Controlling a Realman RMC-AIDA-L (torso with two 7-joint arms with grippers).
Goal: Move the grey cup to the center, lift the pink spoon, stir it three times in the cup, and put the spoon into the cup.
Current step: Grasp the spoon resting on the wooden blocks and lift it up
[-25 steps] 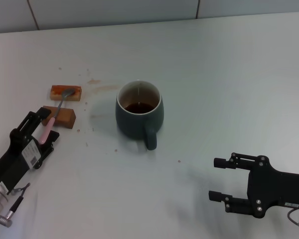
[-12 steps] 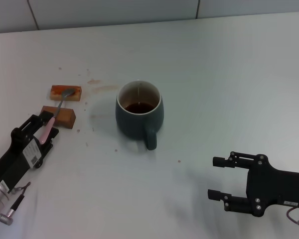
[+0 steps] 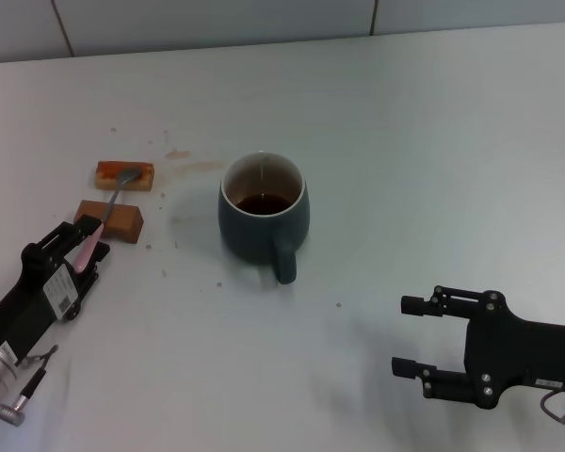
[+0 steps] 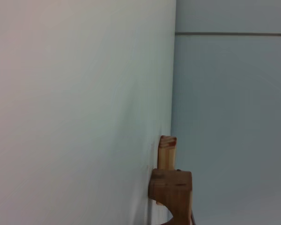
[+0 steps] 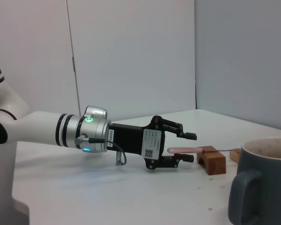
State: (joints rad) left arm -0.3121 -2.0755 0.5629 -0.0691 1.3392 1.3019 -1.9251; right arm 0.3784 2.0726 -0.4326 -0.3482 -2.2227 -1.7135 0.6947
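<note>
A white surface point(image 3: 433, 141) holds a grey cup point(image 3: 263, 217) with dark liquid inside and its handle facing the robot. The left gripper point(image 3: 83, 237) lies low at the surface, its fingers apart around the free end of the pink spoon point(image 3: 96, 230) handle and closing on it. Beyond the gripper's tips the spoon spans two orange-brown blocks point(image 3: 124, 175), its metal bowl on the farther one. The cup stands off to this gripper's right, well apart. The right gripper point(image 3: 412, 336) hovers with fingers spread, holding nothing, the cup ahead of it.
</note>
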